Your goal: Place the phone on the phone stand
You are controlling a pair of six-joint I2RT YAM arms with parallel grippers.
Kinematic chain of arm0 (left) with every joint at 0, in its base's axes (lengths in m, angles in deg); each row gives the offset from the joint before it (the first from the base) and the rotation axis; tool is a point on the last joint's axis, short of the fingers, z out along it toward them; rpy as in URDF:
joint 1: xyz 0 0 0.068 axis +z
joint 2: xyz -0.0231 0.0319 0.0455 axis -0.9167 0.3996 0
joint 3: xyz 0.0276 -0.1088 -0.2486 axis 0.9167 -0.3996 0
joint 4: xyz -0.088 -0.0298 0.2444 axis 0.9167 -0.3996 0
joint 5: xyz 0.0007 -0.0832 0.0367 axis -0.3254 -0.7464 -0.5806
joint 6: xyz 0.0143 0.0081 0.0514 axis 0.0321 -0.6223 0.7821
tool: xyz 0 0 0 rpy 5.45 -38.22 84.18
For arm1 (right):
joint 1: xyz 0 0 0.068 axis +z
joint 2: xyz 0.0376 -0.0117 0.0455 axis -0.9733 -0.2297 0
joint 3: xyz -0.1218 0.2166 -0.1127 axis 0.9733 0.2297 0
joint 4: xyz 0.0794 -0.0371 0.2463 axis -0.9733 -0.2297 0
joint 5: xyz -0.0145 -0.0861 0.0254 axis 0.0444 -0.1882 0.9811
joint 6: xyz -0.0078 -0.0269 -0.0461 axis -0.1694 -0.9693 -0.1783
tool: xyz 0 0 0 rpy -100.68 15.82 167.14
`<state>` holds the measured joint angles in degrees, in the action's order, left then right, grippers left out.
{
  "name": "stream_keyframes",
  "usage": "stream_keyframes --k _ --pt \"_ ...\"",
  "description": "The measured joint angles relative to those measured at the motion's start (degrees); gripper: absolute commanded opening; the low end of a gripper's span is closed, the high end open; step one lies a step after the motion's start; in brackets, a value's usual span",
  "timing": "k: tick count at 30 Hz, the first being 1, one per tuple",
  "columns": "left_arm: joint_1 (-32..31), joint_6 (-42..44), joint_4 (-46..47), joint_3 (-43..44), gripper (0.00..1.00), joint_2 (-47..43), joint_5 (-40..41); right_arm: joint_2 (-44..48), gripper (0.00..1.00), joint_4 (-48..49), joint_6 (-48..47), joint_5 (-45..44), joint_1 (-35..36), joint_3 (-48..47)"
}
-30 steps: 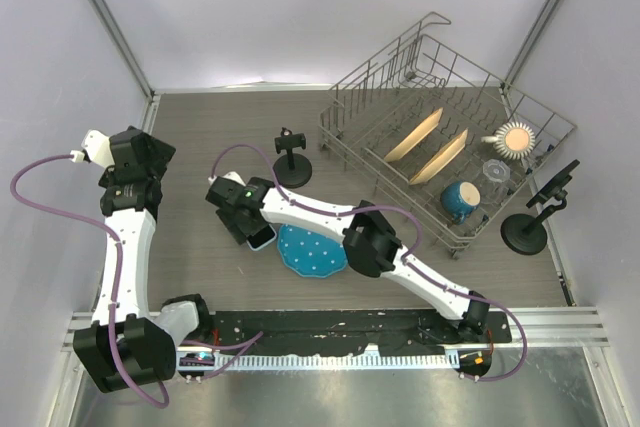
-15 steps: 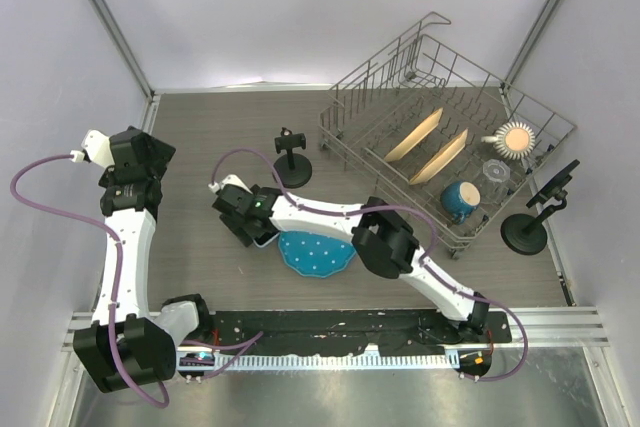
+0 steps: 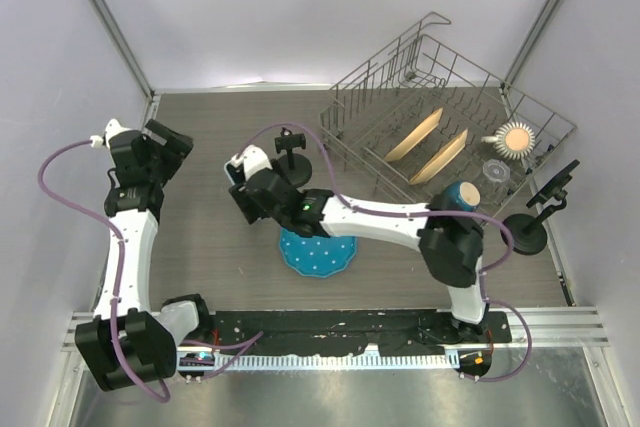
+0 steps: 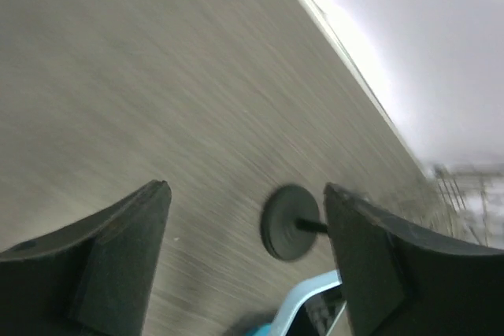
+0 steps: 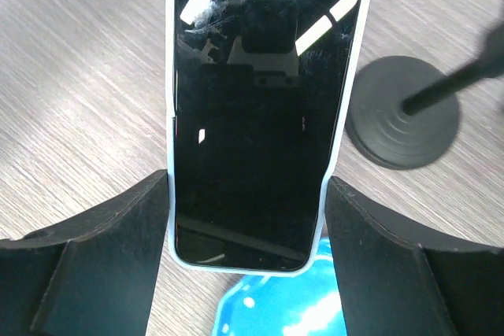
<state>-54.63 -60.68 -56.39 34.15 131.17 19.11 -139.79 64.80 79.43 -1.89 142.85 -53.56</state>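
One phone (image 5: 252, 116) (screen glare), phone stand (image 5: 403, 112) stem blurred, cropped

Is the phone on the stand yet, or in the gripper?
Not on it. The phone is clamped in the right gripper, above the table. The phone stand stands apart beside it, holding nothing.

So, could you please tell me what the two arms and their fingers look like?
Both the left arm and the right arm have white links with chunky black joints. A thin purple cable loops along each. The fingers are matte black, broad and wedge-shaped.
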Motion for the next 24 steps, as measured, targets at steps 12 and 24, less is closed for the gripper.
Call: stream_keyframes --k 12,24 --pt "-7.5 -4.0 35.2 -8.0 0.89 2.3 -39.4 34.5 0.01 13.2 2.5 -2.6 -9.8 38.8" --pt "-31.7 12.8 24.3 -2.7 0.87 2.0 -38.3 45.8 0.01 19.0 2.6 2.5 -11.9 42.4"
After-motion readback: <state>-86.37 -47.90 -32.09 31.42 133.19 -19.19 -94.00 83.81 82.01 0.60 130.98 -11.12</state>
